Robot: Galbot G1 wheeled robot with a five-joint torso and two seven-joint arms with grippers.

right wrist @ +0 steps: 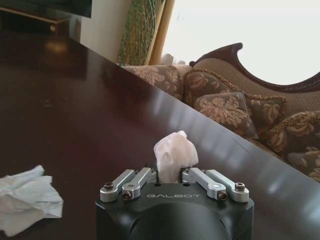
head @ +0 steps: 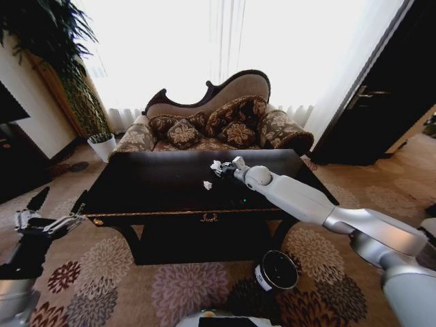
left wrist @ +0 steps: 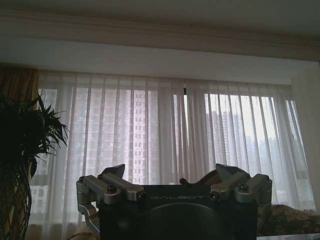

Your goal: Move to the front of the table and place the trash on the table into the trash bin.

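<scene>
Presently, listed by size:

Table (head: 157,187): glossy black with gold trim, standing centre before the robot, a gold ornament at the middle of its near edge. Its far edge lies close to a patterned sofa (head: 218,116) with cushions, under a bright curtained window (left wrist: 165,145).

Right arm: reaches from the near right across the table toward its far middle part.

Left arm: held low at the near left, off the table, well apart from the work.

Trash bin (head: 276,270): round, dark, black-rimmed with a white label, on the floral carpet just in front of the table's near right corner, below the right arm.

Right gripper (right wrist: 171,176): over the far middle part of the tabletop, jaws pinching a white paper ball (right wrist: 173,154), which stands up between the fingers.

Left gripper (left wrist: 172,187): pointed up toward the window, jaws spread wide, nothing between them.

Second paper ball (right wrist: 27,197): crumpled, white, lying loose on the tabletop a little nearer and to the left of the right gripper, apart from it.
</scene>
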